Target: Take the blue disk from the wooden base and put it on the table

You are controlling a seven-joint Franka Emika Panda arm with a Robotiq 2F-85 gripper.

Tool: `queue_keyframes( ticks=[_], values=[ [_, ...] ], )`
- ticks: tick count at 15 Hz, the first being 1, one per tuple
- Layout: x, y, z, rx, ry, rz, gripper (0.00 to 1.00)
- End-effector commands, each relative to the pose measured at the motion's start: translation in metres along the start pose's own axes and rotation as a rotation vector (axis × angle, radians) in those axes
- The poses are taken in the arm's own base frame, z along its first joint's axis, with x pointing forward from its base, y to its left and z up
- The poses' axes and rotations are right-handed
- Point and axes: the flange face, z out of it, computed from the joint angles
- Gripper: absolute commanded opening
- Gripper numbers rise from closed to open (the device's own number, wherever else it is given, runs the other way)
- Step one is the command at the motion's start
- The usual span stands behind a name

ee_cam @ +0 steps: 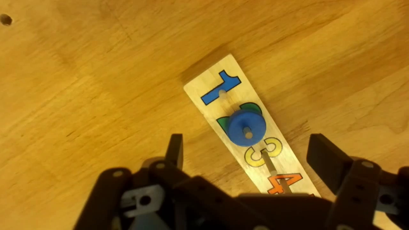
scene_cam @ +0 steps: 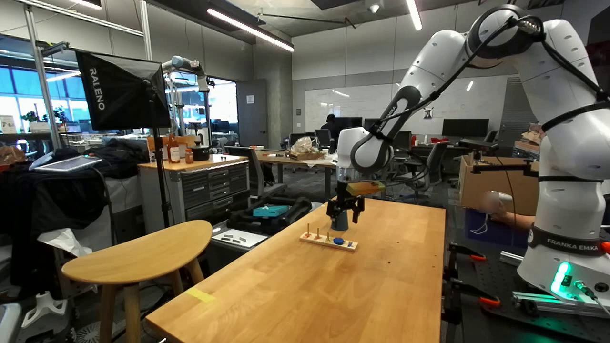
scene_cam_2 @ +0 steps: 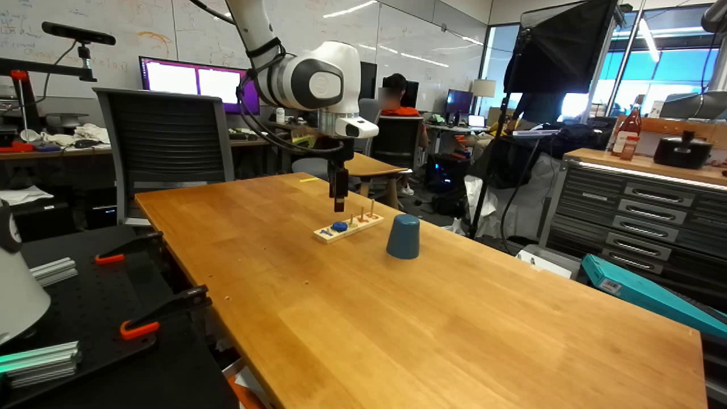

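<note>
The blue disk [scene_cam: 339, 241] sits on the second peg of the wooden base, over the green 2; it also shows in an exterior view [scene_cam_2: 339, 226] and in the wrist view [ee_cam: 237, 127]. The wooden base [ee_cam: 244, 92] lies flat on the honey-coloured table [scene_cam: 371, 286] and also shows in both exterior views [scene_cam: 320, 240] [scene_cam_2: 335, 239]. My gripper [ee_cam: 245, 137] is open and empty, pointing down above the base. In the wrist view its fingers stand wide on either side of the base, below the disk. The base's far end is hidden behind the gripper body.
A blue-grey upturned cup [scene_cam_2: 404, 237] stands on the table close to the base; an exterior view shows it behind the gripper [scene_cam: 340, 224]. Bare pegs rise from the base beside the disk. A small rounded wooden table [scene_cam: 143, 255] stands beside the long table's edge.
</note>
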Motion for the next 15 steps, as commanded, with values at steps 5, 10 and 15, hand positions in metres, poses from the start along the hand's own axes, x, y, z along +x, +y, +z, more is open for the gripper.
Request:
queue_keyframes(
  ticks=[5, 10, 15],
  values=[
    [0.018, -0.016, 0.030, 0.000, 0.041, 0.080, 1.00],
    [0.026, -0.020, 0.049, -0.018, 0.044, 0.109, 1.00],
    [0.024, -0.021, 0.063, -0.034, 0.039, 0.113, 0.72]
  ],
)
